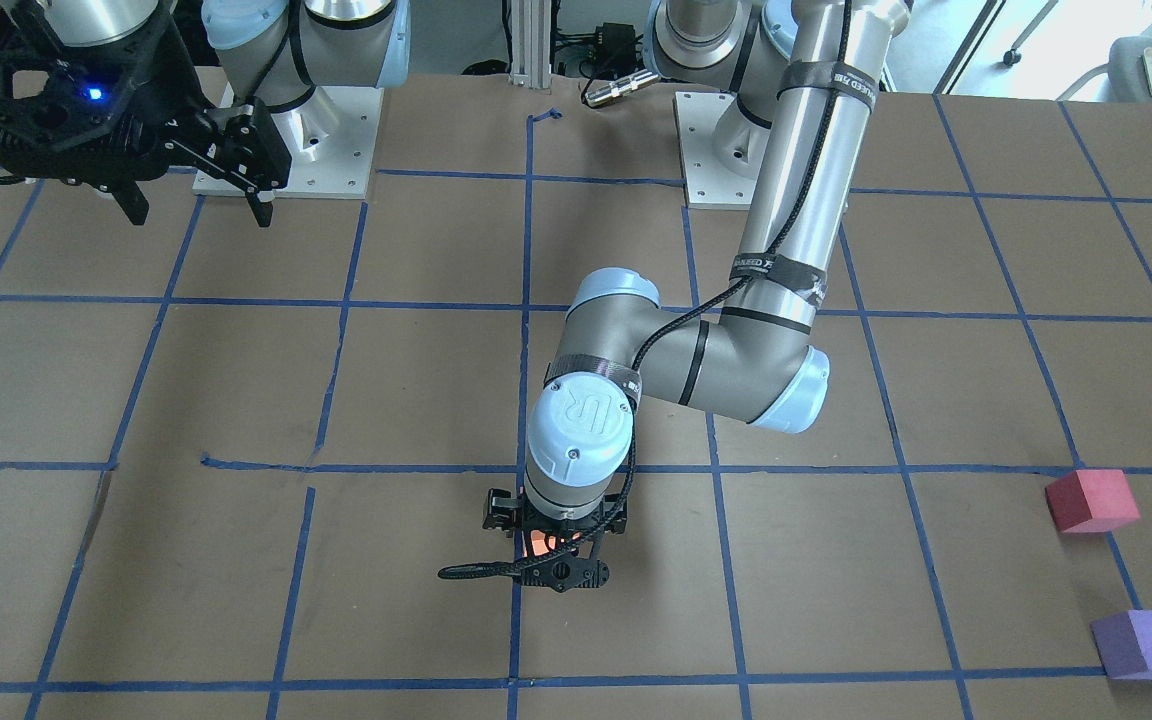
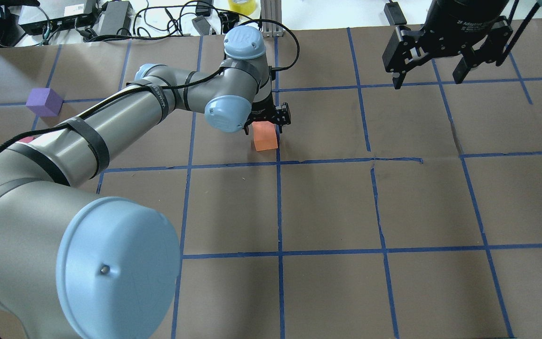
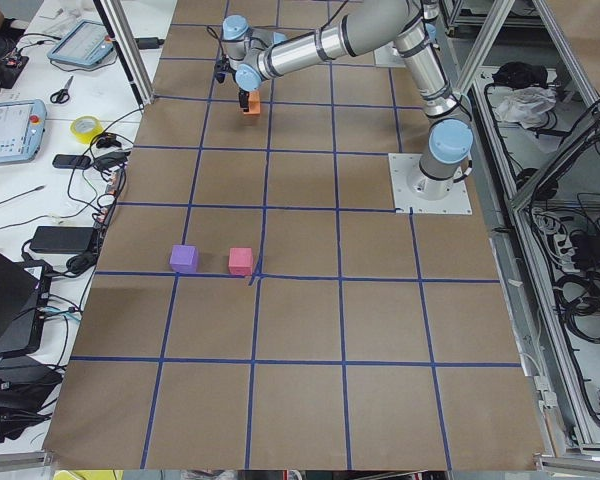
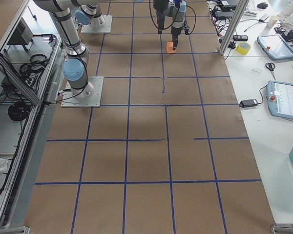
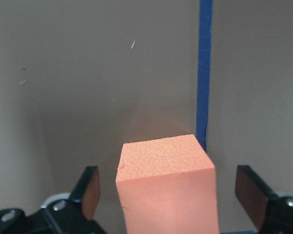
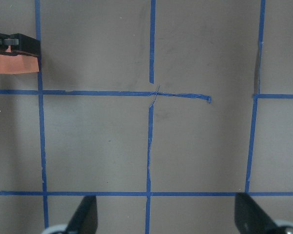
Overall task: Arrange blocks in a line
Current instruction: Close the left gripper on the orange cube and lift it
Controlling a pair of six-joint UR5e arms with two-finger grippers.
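The orange block (image 5: 166, 190) sits on the brown table between the fingers of my left gripper (image 5: 168, 187), with a gap on each side; the gripper is open around it. The block also shows in the overhead view (image 2: 265, 136), just left of a blue tape line. The pinkish-red block (image 1: 1091, 500) and the purple block (image 1: 1144, 645) stand side by side, apart, far off on my left side (image 3: 240, 261) (image 3: 184, 258). My right gripper (image 2: 427, 80) is open and empty, held high over the table's right part.
Blue tape lines (image 2: 279, 207) divide the brown table into squares. The arm bases (image 1: 286, 150) stand at the robot's edge. Cables and a yellow tape roll (image 2: 242, 5) lie beyond the far edge.
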